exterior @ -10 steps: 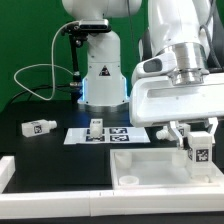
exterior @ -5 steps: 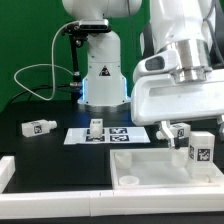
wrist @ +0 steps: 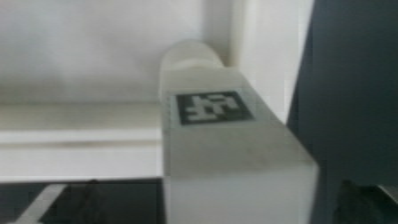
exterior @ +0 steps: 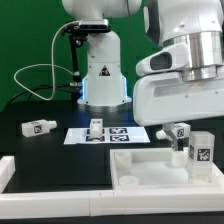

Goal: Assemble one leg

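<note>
Leg [exterior: 198,153] released upright by the hand [exterior: 195,140], on the white panel [exterior: 150,168].

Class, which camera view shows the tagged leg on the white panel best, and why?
The wrist view: the leg fills the frame, its tag plainly legible. The exterior view shows that leg small, on the white panel at the exterior view's right, just under the arm.

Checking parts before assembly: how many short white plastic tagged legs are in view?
4. Lying leg on the black table, exterior view's left; lying leg on the marker board; rear leg behind the white rimmed panel; released leg beside the end effector. Others may be hidden.
</note>
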Robot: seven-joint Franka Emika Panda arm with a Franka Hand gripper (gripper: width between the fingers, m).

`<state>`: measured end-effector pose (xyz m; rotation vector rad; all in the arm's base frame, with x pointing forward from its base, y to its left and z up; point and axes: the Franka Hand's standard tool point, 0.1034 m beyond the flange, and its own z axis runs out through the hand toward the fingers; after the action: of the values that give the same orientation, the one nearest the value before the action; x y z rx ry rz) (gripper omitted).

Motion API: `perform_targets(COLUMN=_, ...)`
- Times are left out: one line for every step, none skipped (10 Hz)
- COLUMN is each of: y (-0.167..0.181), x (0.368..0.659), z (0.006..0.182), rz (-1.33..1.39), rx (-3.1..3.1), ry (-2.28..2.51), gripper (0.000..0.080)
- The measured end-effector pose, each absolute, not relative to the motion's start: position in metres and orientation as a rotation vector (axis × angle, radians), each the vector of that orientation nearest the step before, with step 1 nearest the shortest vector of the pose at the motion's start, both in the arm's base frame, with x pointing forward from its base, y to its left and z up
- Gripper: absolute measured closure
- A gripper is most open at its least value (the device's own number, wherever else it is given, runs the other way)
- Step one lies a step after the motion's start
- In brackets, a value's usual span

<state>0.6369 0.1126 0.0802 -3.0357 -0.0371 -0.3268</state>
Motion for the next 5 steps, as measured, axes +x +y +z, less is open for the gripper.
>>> perform_targets(y=0.1106, x=0.63, z=0.0758, rz=-0.228, rx=-3.042, ry=-0.017, gripper=0.015)
perform_targets(y=0.1106, x=0.6253, z=0.074, rz=-0.14, rx=-3.042, ry=0.082, gripper=0.015)
perform_targets(y=0.1143, x=0.6241, z=0.0748, rz=-0.098, rx=-3.04, ry=0.136, gripper=0.015)
perform_targets(y=0.1131, x=0.6252, z=0.0746, rz=-0.11, rx=-3.039, ry=0.14, gripper=0.017)
perform_targets(y=0.1127, x=0.6249, z=0.0741, rz=-0.109, rx=-3.04, ry=0.14, gripper=0.033)
